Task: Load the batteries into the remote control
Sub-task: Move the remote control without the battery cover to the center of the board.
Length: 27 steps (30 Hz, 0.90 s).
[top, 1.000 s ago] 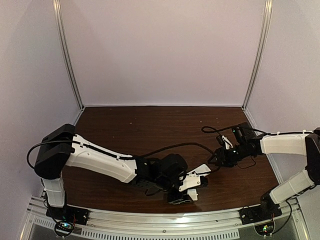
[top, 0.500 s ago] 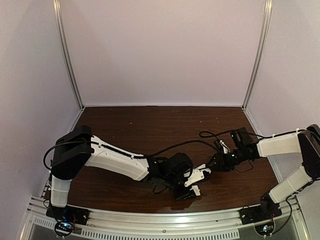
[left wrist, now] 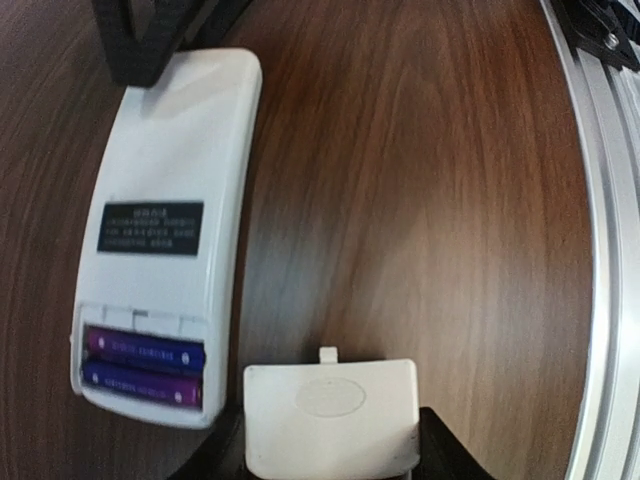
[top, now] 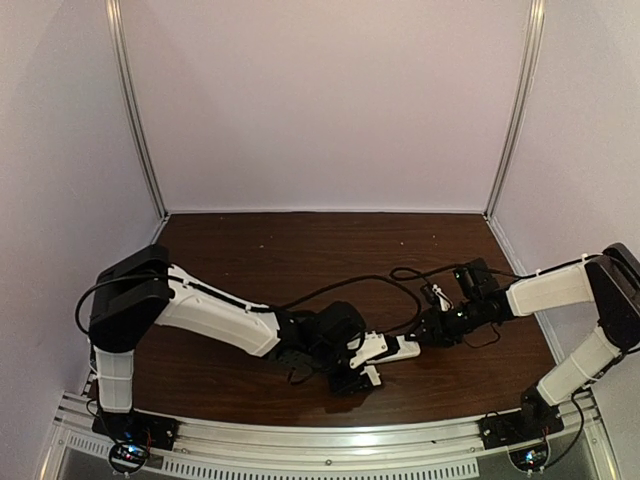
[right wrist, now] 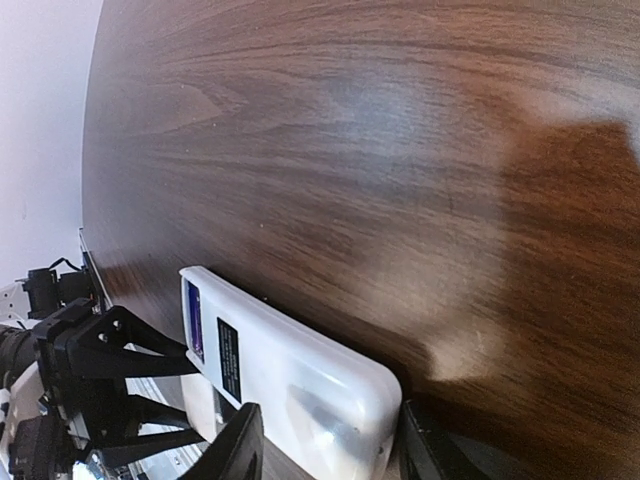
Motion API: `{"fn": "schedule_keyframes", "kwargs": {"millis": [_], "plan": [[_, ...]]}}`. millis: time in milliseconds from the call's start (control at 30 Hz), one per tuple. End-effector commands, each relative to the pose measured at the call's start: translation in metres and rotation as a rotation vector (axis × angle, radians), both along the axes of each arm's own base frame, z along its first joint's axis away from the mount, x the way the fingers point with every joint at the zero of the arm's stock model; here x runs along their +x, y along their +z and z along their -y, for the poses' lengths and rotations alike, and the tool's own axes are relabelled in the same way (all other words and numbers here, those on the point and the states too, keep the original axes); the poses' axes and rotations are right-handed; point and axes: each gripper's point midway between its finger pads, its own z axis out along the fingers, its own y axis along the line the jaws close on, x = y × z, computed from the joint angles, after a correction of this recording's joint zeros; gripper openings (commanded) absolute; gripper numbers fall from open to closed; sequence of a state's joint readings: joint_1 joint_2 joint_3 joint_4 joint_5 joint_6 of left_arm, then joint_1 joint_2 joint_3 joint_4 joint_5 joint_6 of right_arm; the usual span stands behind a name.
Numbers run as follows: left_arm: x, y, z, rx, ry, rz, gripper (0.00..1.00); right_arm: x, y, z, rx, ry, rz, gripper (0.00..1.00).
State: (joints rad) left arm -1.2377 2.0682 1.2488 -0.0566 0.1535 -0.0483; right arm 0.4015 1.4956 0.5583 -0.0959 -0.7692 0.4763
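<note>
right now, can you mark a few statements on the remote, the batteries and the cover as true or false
Both batteries sit in the remote control: true.
The cover is clipped onto the remote control: false, the left gripper holds it beside the remote control.
The remote control lies buttons up: false, its plain back with a dark label faces up.
The right gripper grips the remote control at the end away from the batteries: true.
</note>
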Motion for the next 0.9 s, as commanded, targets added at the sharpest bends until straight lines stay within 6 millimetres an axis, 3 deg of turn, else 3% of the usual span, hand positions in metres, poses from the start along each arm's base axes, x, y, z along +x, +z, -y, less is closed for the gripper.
{"fn": "schedule_keyframes", "kwargs": {"millis": [0,200,367,600,867], "plan": [[-0.001,0.034,-0.021,-0.058,0.021,0.016,0.21,0.000,0.004,-0.006,0.019,0.009,0.016,0.47],[0.020,0.046,-0.067,-0.011,0.092,0.072,0.21,-0.004,0.002,-0.027,0.033,0.054,0.019,0.44],[0.039,0.040,-0.102,0.074,0.166,0.109,0.24,-0.008,0.003,-0.051,0.057,0.104,0.021,0.43],[0.048,0.041,-0.120,0.190,0.158,0.183,0.27,-0.008,0.006,-0.081,0.098,0.146,0.014,0.42],[0.035,0.047,-0.114,0.200,0.108,0.120,0.27,-0.015,0.009,-0.085,0.151,0.133,-0.026,0.41]]}}
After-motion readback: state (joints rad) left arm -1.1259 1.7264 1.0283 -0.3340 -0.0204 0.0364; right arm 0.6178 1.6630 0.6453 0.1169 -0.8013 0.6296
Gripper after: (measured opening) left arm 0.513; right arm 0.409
